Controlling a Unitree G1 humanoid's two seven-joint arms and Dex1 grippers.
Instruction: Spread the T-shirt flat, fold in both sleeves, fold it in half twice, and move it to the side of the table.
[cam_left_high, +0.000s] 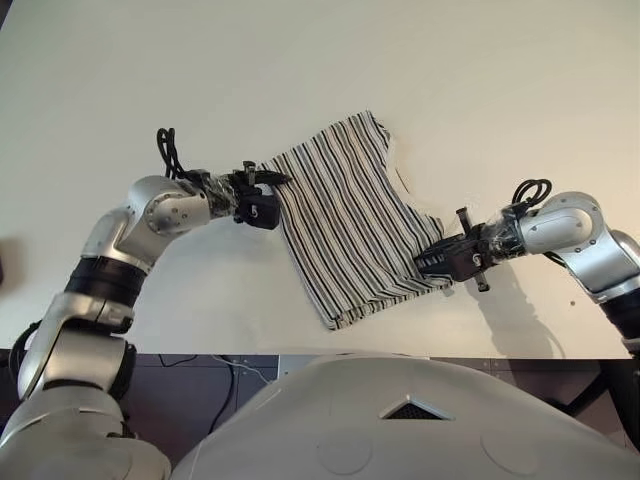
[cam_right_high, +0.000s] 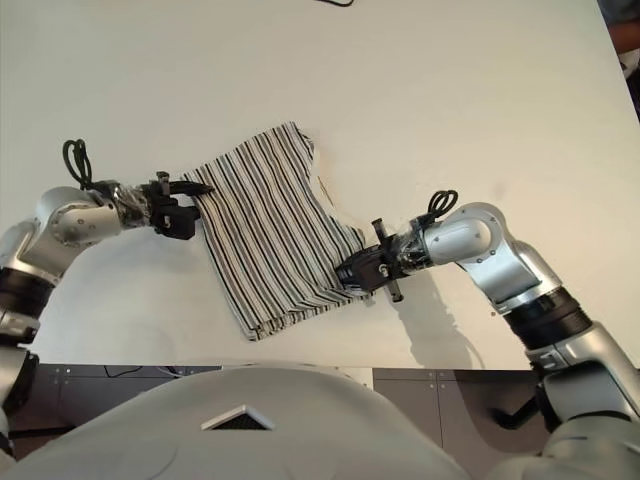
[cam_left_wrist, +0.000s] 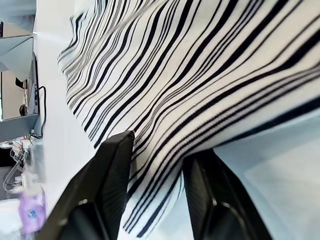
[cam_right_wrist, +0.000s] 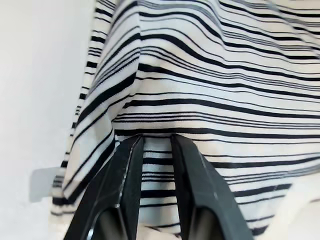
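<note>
At frame centre the T-shirt (cam_left_high: 345, 230) is lying folded on the table (cam_left_high: 500, 80), with the left gripper (cam_left_high: 272, 181) and right gripper (cam_left_high: 428, 262) each clenching an opposite edge, so uneven pulling is risking skewed, slipping layers.

The T-shirt (cam_left_high: 345, 225) is soft knitted cloth, quite matt, with a fine ribbed texture running along its black and white stripes. The table (cam_left_high: 500, 90) under it looks smooth and matt, a pale top with no grain to it. The left gripper (cam_left_wrist: 160, 170) and right gripper (cam_right_wrist: 159, 150) have fingers (cam_right_wrist: 197, 185) of black plastic, smooth with a dull sheen. The arms (cam_left_high: 165, 210) wear silvery glossy shells that catch the light, and the cables (cam_left_high: 168, 150) look like black rubber.
</note>
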